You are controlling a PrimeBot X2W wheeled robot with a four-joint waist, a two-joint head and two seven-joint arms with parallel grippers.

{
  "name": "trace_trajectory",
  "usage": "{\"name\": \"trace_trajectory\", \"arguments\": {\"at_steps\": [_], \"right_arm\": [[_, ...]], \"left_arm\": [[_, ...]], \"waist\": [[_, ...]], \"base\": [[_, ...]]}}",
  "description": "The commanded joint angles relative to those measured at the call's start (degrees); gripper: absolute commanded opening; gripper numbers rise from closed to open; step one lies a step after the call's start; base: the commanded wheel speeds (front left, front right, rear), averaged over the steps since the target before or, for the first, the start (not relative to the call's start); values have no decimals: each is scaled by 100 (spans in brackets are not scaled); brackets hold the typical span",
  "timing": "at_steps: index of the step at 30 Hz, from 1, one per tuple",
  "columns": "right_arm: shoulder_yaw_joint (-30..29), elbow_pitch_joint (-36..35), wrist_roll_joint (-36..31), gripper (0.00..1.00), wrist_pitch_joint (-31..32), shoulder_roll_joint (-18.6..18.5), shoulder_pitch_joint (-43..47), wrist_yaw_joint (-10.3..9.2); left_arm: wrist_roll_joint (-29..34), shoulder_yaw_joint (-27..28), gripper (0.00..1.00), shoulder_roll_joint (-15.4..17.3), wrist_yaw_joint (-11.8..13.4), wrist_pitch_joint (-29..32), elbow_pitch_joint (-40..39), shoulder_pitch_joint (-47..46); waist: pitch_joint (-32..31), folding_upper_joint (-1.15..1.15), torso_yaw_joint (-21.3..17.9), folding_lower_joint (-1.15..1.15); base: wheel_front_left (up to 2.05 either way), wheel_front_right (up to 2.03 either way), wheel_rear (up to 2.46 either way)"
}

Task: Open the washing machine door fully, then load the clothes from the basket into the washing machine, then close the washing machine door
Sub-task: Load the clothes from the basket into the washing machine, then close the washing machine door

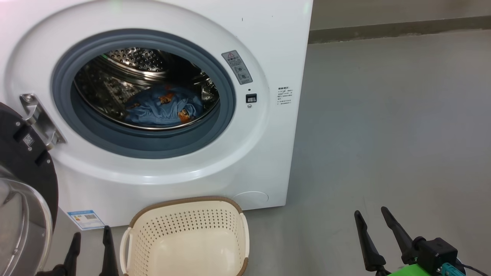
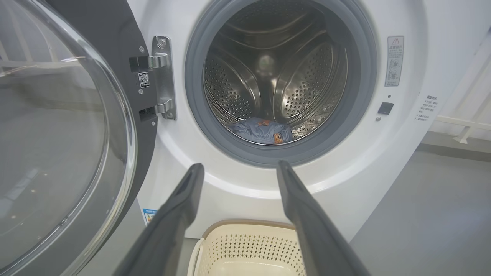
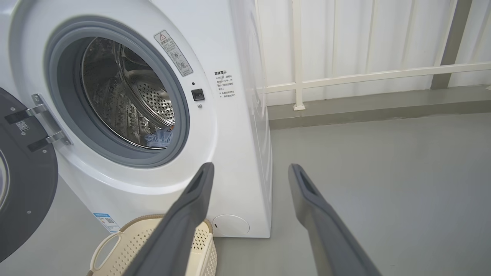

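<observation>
The white washing machine stands with its door swung wide to the left, glass bowl facing out. The light blue clothes with orange figures lie at the bottom of the steel drum, also seen as clothes and clothes. The cream basket sits on the floor in front of the machine with nothing in it. My left gripper is open beside the basket's left edge, near the door. My right gripper is open over bare floor at the lower right. Both hold nothing.
Grey floor stretches to the right of the machine. A white railing and a low ledge run behind it. A blue label sticker sits low on the machine's front.
</observation>
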Motion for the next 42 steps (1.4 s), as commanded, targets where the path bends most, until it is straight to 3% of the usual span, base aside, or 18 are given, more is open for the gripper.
{"name": "trace_trajectory", "arguments": {"at_steps": [1, 42], "right_arm": [[194, -105, -42, 100, -27, -54, -42, 8], [167, -129, -55, 100, -27, -77, -1, 8]], "left_arm": [[-23, 183, 100, 89, 27, -37, -185, -33], [-63, 138, 100, 88, 23, -37, -372, 162]], "waist": [[-23, 0, -10, 0], [-51, 0, -7, 0]], "base": [[0, 0, 0], [0, 0, 0]]}}
